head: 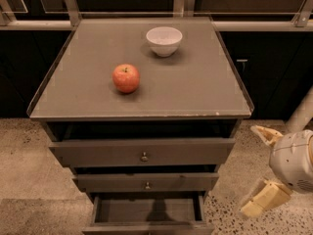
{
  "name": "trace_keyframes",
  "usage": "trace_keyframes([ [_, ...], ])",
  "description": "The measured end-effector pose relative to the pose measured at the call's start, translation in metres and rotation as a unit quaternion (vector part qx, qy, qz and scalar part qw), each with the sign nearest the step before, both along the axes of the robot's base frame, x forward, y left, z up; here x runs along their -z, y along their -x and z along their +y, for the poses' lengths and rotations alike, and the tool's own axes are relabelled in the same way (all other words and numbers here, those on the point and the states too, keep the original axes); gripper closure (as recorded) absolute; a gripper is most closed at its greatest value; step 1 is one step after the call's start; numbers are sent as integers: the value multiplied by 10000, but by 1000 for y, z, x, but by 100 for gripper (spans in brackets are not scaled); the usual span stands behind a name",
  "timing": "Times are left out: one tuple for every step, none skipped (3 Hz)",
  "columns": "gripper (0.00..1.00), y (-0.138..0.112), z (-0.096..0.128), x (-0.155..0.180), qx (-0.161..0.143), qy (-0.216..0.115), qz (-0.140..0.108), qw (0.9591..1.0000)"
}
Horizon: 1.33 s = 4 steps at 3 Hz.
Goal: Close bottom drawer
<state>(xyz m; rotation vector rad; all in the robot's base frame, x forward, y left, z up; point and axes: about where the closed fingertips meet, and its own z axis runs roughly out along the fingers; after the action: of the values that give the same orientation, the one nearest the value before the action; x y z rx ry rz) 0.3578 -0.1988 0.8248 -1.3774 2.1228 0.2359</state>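
Observation:
The bottom drawer (146, 210) of the dark grey-brown cabinet is pulled out, showing its shallow box interior; its front edge runs along the bottom of the camera view and its knob is out of sight. My gripper (258, 169) is to the right of the cabinet, at about tabletop height, apart from the drawers. Its two cream fingers (266, 197) are spread wide and hold nothing.
The top drawer (142, 152) and the middle drawer (145, 181) stand slightly pulled out, each with a small knob. A red apple (126, 78) and a white bowl (164, 40) sit on the cabinet top (195, 87). Speckled floor (29, 180) surrounds the cabinet; dark cabinets and metal rails stand behind.

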Motion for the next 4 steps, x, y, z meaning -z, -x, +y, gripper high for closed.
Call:
trace_keyframes([
  [0, -6, -16, 42, 319, -281, 260, 9988],
  [0, -12, -29, 116, 790, -886, 576, 9913],
  [0, -19, -37, 172, 1181, -1315, 775, 9812],
  [0, -21, -36, 180, 1183, -1361, 826, 9801],
])
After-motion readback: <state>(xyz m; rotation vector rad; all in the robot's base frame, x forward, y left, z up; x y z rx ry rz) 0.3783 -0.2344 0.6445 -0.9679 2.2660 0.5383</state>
